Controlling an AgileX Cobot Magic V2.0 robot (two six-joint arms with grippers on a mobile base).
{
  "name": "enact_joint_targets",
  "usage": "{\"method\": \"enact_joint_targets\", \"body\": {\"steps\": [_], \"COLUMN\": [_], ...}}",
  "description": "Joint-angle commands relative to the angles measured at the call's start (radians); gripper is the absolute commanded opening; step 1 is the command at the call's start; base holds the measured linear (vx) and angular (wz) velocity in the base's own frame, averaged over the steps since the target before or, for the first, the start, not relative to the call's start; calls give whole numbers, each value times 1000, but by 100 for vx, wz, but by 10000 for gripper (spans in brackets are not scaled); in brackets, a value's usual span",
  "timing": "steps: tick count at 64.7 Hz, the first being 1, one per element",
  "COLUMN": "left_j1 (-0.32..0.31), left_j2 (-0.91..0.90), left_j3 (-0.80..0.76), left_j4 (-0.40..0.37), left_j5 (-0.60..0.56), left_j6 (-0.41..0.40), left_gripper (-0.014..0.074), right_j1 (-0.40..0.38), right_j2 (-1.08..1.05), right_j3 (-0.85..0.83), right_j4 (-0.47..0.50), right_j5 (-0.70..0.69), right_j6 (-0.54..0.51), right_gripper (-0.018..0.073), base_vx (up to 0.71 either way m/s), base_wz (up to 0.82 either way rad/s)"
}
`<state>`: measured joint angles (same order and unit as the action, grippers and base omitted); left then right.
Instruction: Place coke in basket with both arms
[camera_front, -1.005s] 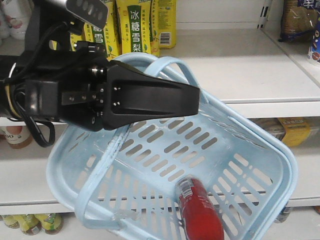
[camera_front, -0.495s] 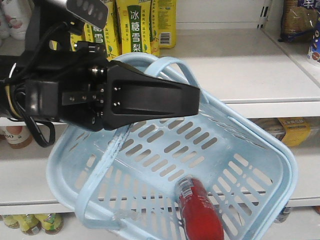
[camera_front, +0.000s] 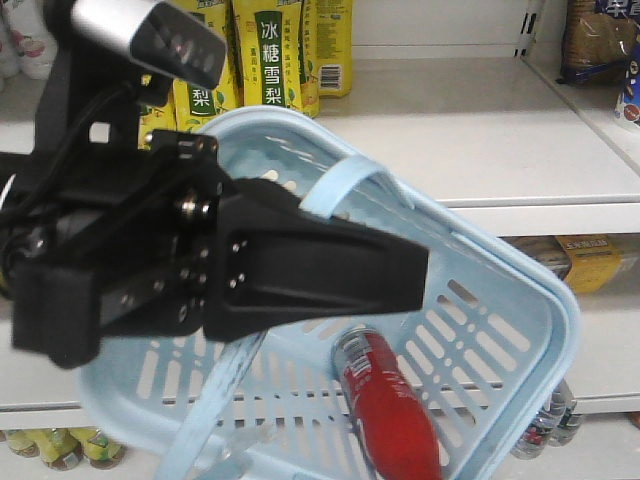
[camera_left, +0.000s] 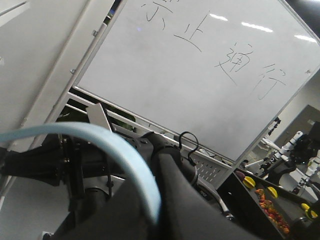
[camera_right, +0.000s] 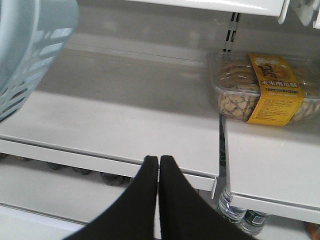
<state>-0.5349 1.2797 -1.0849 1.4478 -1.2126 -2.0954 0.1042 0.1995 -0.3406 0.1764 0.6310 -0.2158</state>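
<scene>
The pale blue basket (camera_front: 520, 290) hangs tilted in front of the shelves. My left gripper (camera_front: 420, 275), a black wedge, is shut on one of its hoop handles (camera_front: 345, 180). In the left wrist view the blue handle (camera_left: 100, 135) arcs down between the dark jaws of the left gripper (camera_left: 157, 200). The red coke (camera_front: 385, 410) lies on its side inside the basket on the slotted bottom. My right gripper (camera_right: 159, 160) is shut with nothing in it, in front of a white shelf edge. A corner of the basket (camera_right: 30, 55) shows to its upper left.
Yellow drink cartons (camera_front: 280, 50) stand on the upper shelf behind the basket. A clear snack box with a yellow label (camera_right: 265, 87) sits on the shelf to the right. Bottles (camera_right: 235, 207) stand below that shelf. A whiteboard (camera_left: 200, 65) fills the upper part of the left wrist view.
My left arm has swung nearer in the front view, carrying the basket with it. The basket has tilted and shifted, and the coke inside has slid slightly up and left.
</scene>
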Motion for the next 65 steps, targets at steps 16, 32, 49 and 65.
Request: {"method": "enact_joint_targets", "body": {"steps": [16, 32, 49, 65], "left_j1": [-7, -6, -6, -6], "left_j2": [-171, -264, -322, -334], "left_j3": [215, 312, 382, 398], "left_j4": [-97, -62, -63, -95], "left_j5": [26, 208, 258, 379], "left_j6": [19, 84, 279, 412], "left_gripper": [-6, -6, -6, -6], "right_j1": [-3, -3, -3, -3], "right_j2": [11, 11, 11, 11], "right_j3": [-27, -27, -27, -27], "right_j4": [0, 0, 0, 1], "right_j5": [-70, -70, -70, -70], "right_j6": [1, 1, 1, 1], "right_gripper": [-6, -6, -6, -6], "base_vx": [0, 0, 0, 0], "base_wz": [0, 0, 0, 0]}}
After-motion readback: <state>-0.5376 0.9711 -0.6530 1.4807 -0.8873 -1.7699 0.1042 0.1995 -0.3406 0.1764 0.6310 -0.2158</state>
